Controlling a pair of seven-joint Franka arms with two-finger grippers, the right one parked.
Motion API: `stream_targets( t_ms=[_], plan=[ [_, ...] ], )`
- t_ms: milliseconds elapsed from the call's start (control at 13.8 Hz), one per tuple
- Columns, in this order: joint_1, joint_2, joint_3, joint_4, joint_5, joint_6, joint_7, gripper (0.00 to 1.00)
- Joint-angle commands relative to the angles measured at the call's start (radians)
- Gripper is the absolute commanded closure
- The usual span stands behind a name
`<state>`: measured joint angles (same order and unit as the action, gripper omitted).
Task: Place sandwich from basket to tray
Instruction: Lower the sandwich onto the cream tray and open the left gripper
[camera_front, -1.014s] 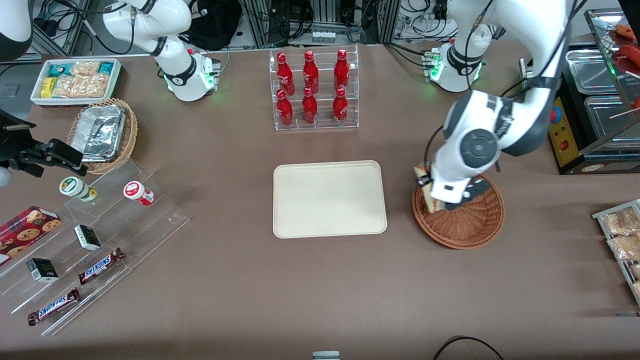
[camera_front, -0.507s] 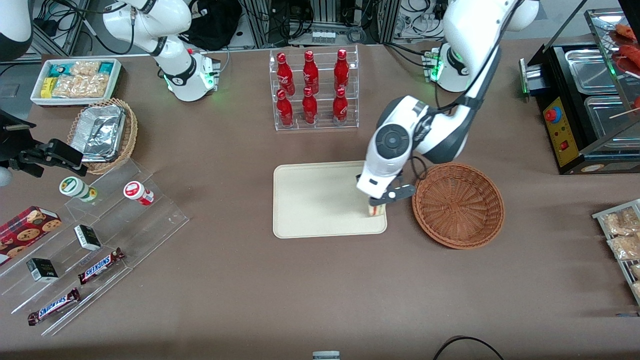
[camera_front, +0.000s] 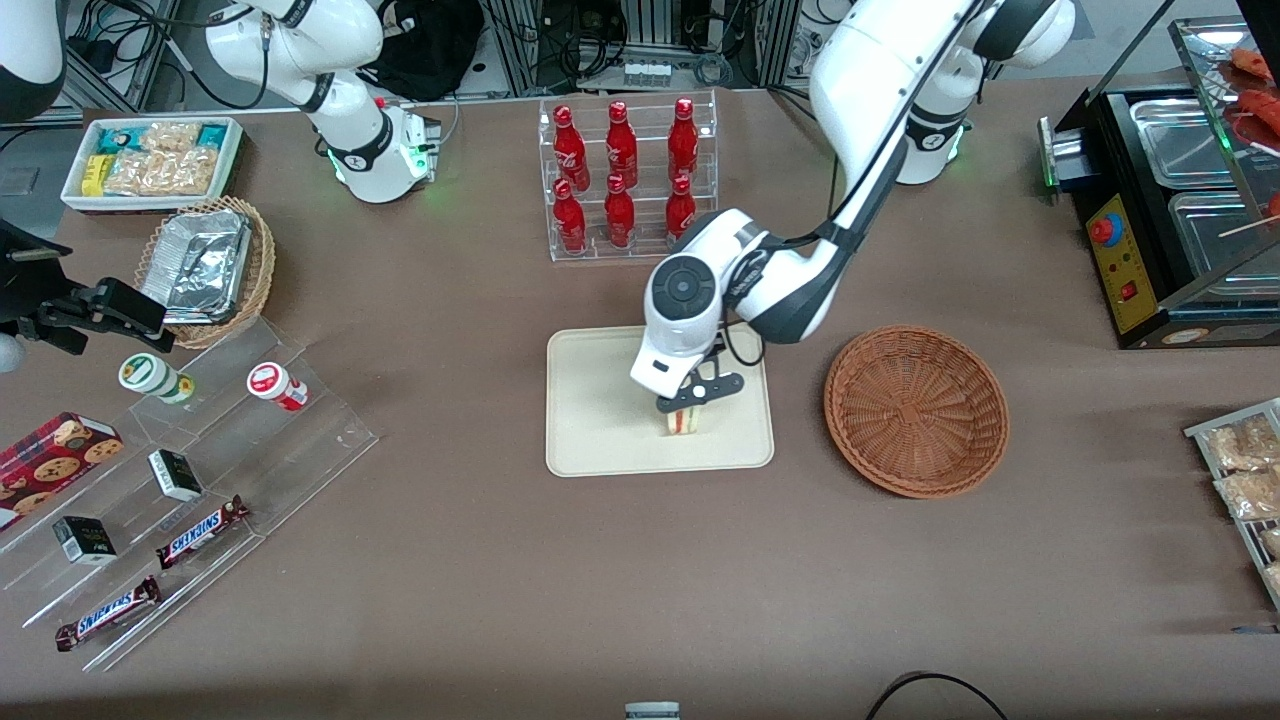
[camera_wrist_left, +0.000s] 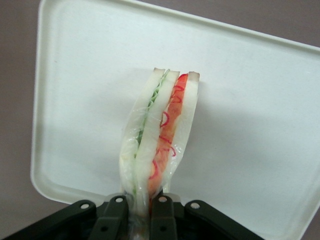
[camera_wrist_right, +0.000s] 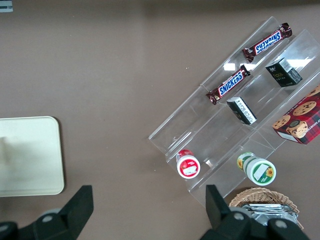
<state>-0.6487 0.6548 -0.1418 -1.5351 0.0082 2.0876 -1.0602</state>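
The sandwich (camera_front: 683, 422) (camera_wrist_left: 159, 131) is a wrapped wedge of white bread with red and green filling, held upright over the cream tray (camera_front: 600, 420) (camera_wrist_left: 90, 75). My left gripper (camera_front: 688, 402) (camera_wrist_left: 140, 212) is shut on the sandwich's upper end, above the part of the tray nearer the basket. I cannot tell whether the sandwich touches the tray. The reddish-brown wicker basket (camera_front: 916, 410) sits beside the tray toward the working arm's end, with nothing in it.
A clear rack of red bottles (camera_front: 625, 180) stands farther from the front camera than the tray. Toward the parked arm's end are a clear stepped shelf with Snickers bars (camera_front: 200, 530), a tan basket of foil containers (camera_front: 205, 265) and a white snack bin (camera_front: 150, 160).
My gripper has carried the sandwich out of the basket and sideways over the tray, moving further in over the tray in the last half second. The basket is left with nothing in it.
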Motion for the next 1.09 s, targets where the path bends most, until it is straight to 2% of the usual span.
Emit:
stream_targets(
  t_ms=[0,217,870,942,1014],
  plan=[
    [-0.029,0.075,0.014,0.113,0.071,-0.014,-0.114,0.92],
    [-0.046,0.105,0.014,0.150,0.118,-0.018,-0.164,0.92],
    [-0.049,0.124,-0.013,0.164,0.105,-0.015,-0.155,0.92],
    [-0.049,0.126,-0.013,0.164,0.104,-0.014,-0.153,0.86],
    [-0.048,0.126,-0.013,0.162,0.098,-0.012,-0.155,0.62]
  ],
)
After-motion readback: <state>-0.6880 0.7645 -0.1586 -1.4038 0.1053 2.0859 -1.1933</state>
